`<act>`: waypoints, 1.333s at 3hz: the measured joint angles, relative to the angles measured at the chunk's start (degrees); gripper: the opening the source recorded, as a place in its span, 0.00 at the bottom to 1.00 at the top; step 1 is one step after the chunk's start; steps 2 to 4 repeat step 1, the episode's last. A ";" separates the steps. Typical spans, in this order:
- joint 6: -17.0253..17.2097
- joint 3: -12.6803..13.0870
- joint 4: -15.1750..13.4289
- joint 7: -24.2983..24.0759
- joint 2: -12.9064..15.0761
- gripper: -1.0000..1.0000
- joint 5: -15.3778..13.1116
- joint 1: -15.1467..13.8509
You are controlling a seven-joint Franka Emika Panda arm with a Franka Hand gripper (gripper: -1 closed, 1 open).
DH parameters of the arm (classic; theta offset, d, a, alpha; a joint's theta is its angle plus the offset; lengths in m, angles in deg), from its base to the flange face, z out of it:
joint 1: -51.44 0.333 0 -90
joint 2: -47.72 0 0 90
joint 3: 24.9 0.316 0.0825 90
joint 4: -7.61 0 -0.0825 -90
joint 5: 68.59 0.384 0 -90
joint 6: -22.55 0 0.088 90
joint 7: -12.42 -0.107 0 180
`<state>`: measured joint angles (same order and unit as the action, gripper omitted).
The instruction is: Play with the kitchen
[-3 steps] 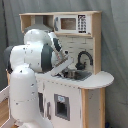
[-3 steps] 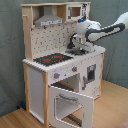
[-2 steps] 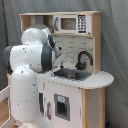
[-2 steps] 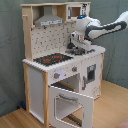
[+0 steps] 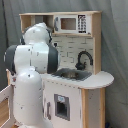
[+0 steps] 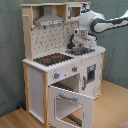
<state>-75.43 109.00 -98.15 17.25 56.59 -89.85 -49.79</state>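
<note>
Grey backdrop, kitchen [image 6: 60, 65] sink directly beneath hovering hand [image 6: 80, 44]

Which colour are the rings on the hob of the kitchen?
Red rings on the black hob, clearest in the second exterior view.

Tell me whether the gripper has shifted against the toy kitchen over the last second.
Yes. In the second exterior view the gripper has risen and drawn back from the sink toward the robot's base.
</note>
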 joint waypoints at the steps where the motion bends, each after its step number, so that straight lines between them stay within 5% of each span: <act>1: 3.98 1.97 -0.53 -2.14 2.90 1.00 0.02 0.00; 4: 3.98 1.97 -0.53 -2.14 2.90 1.00 0.02 0.00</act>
